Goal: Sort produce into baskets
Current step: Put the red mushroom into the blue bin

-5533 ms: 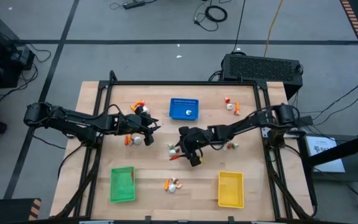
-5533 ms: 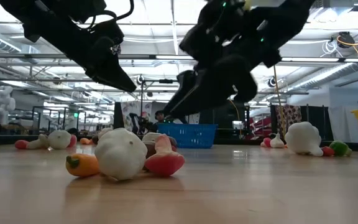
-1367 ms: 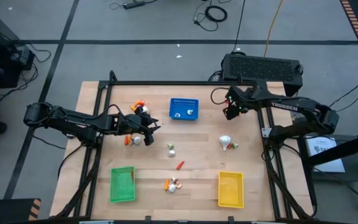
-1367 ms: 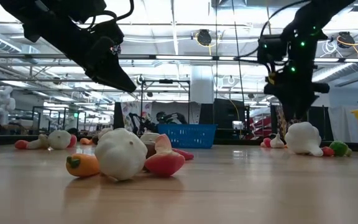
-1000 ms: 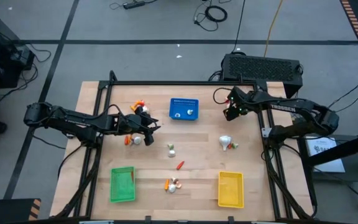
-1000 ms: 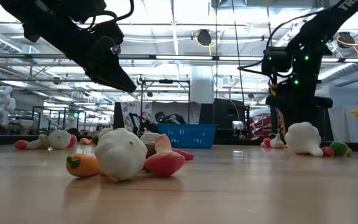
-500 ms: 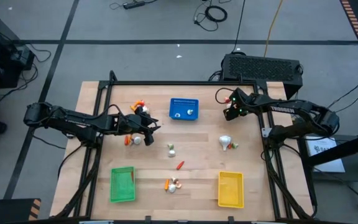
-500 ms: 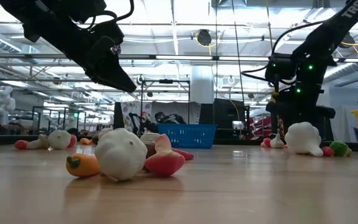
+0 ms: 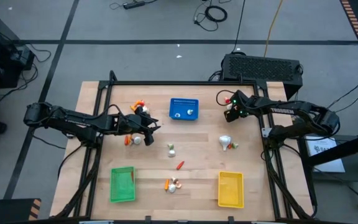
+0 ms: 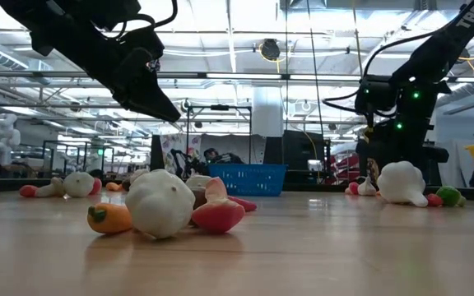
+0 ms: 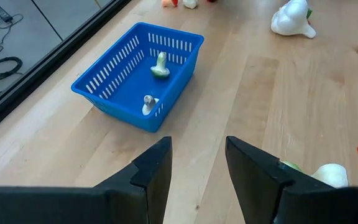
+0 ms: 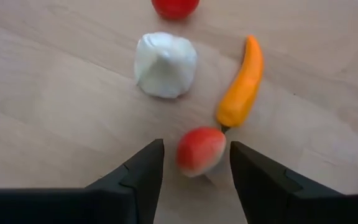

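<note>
My right gripper [image 12: 194, 168] hangs open over a small group of produce at the table's far right [image 9: 230, 107], pointing steeply down. Its fingers stand on either side of a red-and-white round piece [image 12: 201, 151]; whether they touch it I cannot tell. Beside that piece lie a white bulb [image 12: 165, 65] and an orange pepper-like stick [image 12: 241, 84]. My left gripper [image 11: 197, 165] waits open above the table's left middle [image 9: 153, 126], holding nothing. The blue basket [image 9: 184, 109] holds two small pieces [image 11: 159, 65]. The green basket [image 9: 122, 185] and yellow basket [image 9: 230, 188] stand near the front edge.
More produce lies loose: a white bulb [image 9: 226, 142], a small white piece [image 9: 171, 149], a red stick [image 9: 179, 165], a group [image 9: 173, 185] between the front baskets, and pieces by my left gripper [image 9: 135, 140]. A dark frame rail [image 9: 185, 83] runs along the far edge.
My right gripper has sunk toward the produce group at the table's far right and tipped more steeply downward. My left arm has kept still, a second small piece is now in the blue basket, and the red stick has shifted.
</note>
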`<state>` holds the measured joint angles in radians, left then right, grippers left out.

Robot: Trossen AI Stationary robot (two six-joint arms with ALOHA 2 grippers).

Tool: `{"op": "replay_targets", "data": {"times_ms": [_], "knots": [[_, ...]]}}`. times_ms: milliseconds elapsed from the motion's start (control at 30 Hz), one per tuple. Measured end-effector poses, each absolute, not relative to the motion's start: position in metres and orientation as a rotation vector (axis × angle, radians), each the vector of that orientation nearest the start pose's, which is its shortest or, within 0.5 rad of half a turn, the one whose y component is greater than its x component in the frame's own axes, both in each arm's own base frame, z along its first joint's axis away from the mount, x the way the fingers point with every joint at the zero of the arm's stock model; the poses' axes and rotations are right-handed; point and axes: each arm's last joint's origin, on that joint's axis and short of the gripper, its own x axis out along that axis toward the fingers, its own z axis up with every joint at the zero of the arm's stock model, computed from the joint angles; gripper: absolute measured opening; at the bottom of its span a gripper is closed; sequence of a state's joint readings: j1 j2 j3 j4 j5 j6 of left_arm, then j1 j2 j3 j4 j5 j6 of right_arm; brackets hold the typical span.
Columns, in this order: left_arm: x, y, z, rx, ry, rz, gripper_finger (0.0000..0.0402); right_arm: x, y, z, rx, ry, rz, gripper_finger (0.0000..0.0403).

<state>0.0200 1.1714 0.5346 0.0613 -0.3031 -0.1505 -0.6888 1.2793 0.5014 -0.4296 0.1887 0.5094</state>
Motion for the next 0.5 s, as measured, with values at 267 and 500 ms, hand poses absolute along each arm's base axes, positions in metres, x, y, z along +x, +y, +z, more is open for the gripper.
{"op": "replay_targets", "data": {"times_ms": [267,500], "knots": [[0.2298,0.0132,0.1974,-0.064,0.546,0.356,0.016,0.1487,-0.1295,0.1382,0.695,0.985,-1.051,0.0094],[0.2298,0.0132,0.1974,-0.064,0.546,0.356,0.016,0.1494,-0.1297,0.139,0.697,0.983,-1.043,0.0036]]}}
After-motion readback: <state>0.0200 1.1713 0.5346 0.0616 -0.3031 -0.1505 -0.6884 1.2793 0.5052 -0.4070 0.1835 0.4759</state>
